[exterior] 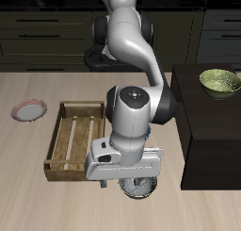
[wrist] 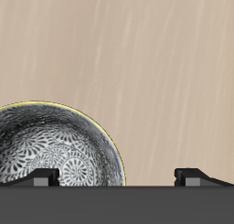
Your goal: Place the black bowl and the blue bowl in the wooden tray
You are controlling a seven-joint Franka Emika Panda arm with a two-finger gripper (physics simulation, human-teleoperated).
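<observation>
The black bowl [wrist: 55,159], grey-silvery speckled inside, sits on the wooden table just under my gripper [wrist: 117,177]. The gripper is open. One fingertip [wrist: 41,178] hangs over the bowl's inside and the other stands outside its rim, so the rim lies between them. In the exterior view the bowl [exterior: 141,189] peeks out below the gripper [exterior: 132,178], near the table's front edge. The wooden tray [exterior: 64,150] lies beside the arm with nothing in its visible part, its near corner hidden by the hand. The blue bowl is mostly hidden behind the arm.
A small pink-rimmed plate [exterior: 28,109] lies to the left of the tray in the exterior view. A yellow-green bowl [exterior: 221,81] sits on a dark raised block [exterior: 212,131] close beside the arm. Dark cabinets run along the back.
</observation>
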